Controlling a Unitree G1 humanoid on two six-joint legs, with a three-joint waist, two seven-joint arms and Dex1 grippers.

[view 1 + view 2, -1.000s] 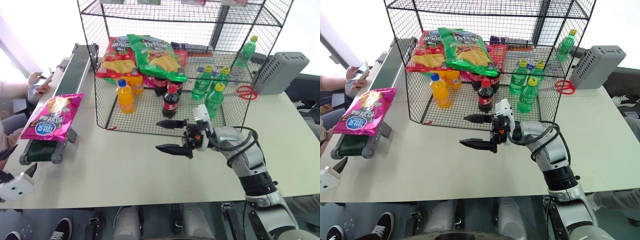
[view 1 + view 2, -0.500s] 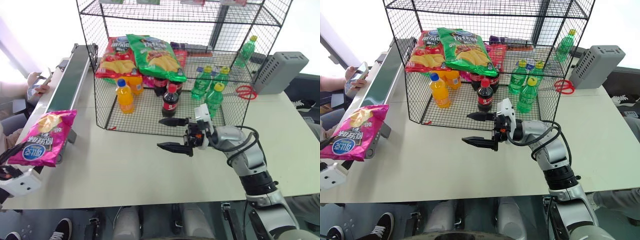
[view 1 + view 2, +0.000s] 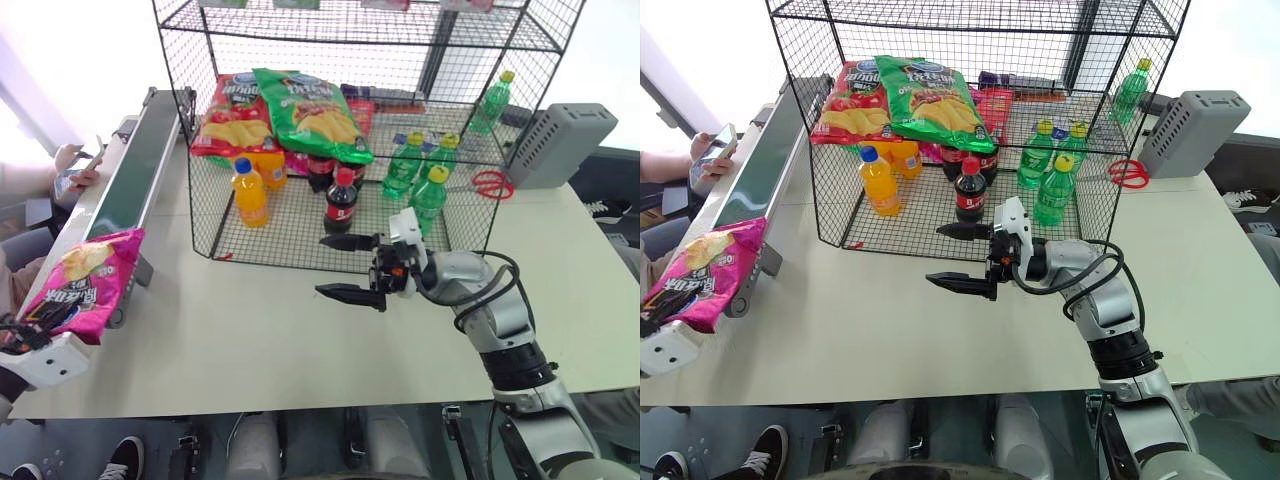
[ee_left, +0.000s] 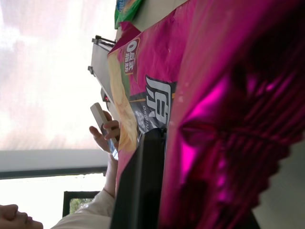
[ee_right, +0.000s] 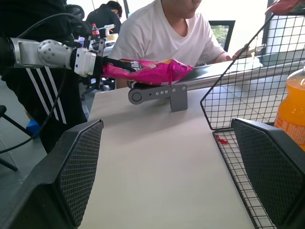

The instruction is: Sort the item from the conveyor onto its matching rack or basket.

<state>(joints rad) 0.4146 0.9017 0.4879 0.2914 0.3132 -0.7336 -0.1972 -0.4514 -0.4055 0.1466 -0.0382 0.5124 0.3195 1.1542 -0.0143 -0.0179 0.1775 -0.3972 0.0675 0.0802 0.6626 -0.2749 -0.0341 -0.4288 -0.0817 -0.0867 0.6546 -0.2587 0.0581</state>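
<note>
At the conveyor's (image 3: pixel 130 190) near end, left hand (image 3: pixel 658 318) pinches only the pink crisp bag's (image 3: pixel 82 282) crimped edge; slick foil may slip. Right hand (image 3: pixel 347 266) wide, empty.

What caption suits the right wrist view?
Left claw pinching the pink crisp bag at the conveyor's end.

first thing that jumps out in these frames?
The magenta crisp bag at the near end of the conveyor, pinched at its near edge by the shut left gripper. Next, the big black wire rack mid-table, holding crisp bags and bottles, with the open right gripper hovering just before it.
</note>
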